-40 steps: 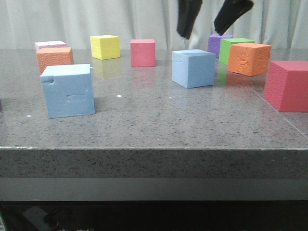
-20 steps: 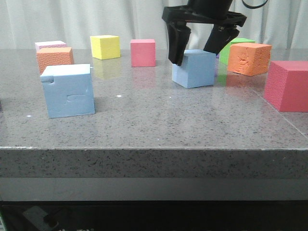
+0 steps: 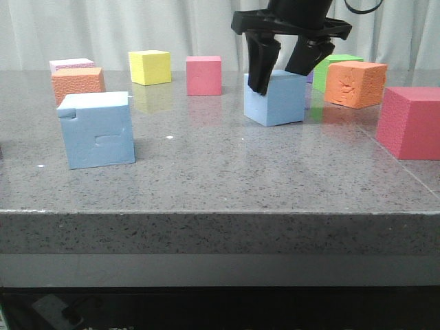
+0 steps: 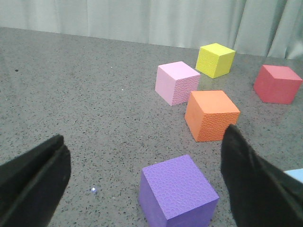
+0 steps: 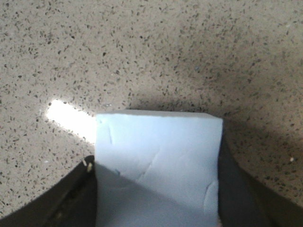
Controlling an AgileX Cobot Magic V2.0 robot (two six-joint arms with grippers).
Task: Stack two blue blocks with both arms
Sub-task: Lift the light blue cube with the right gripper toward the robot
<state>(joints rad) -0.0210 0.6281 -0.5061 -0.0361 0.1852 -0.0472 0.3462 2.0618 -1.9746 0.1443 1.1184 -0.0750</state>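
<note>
The plainer blue block (image 3: 276, 98) stands on the desk (image 3: 227, 172), and over the last second the right end effector (image 3: 285, 72) has been brought down from above until its fingers straddle the block. In the last half second the jaws have been drawn in — the block's side faces now appear to be touched in the right wrist view (image 5: 158, 161), with dark fingers hard against both. The block has been nudged slightly but not lifted; its base is still on the desk. A grasp is judged to be closing or just made, with the lift to follow.

The chipped blue block (image 3: 97, 129) sits well apart from the plainer block, nearer the desk's front edge, untouched — the likely base of the stack.

The left end effector (image 4: 142, 182) is held wide open with nothing in it, above a purple cube (image 4: 177, 191), with an orange cube (image 4: 211, 115), a pink cube (image 4: 177, 82) and a yellow cube (image 4: 215, 59) beyond that.
</note>
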